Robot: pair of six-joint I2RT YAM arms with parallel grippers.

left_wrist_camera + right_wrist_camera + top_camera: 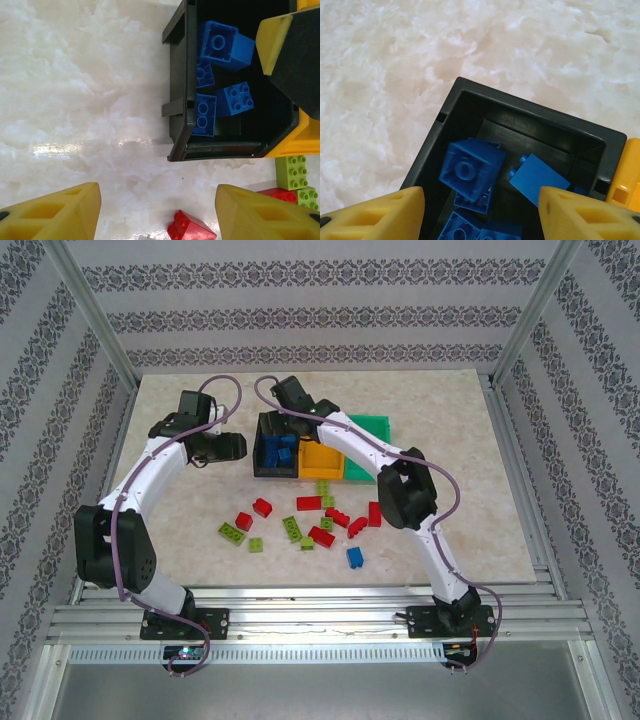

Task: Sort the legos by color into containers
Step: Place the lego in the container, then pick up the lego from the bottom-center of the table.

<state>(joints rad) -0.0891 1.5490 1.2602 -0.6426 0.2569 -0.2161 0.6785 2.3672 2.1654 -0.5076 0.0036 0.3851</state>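
Observation:
The black bin [262,452] holds several blue legos [281,450]. My right gripper [285,428] hangs open over this bin; in the right wrist view its jaws [481,200] stand wide apart above a tilted blue brick [470,170] that lies loose inside with other blue bricks [538,178]. My left gripper [238,448] is open just left of the bin, well above bare table [157,200], with a red brick [191,226] near its right finger. Red, lime green and blue legos [322,515] lie scattered in front of the bins.
The orange-yellow bin [322,458] touches the black bin's right side, and the green bin [367,435] stands right of that. The right arm's forearm crosses over both. A lone blue brick [354,557] lies nearest the front edge. Metal frame rails border the tabletop.

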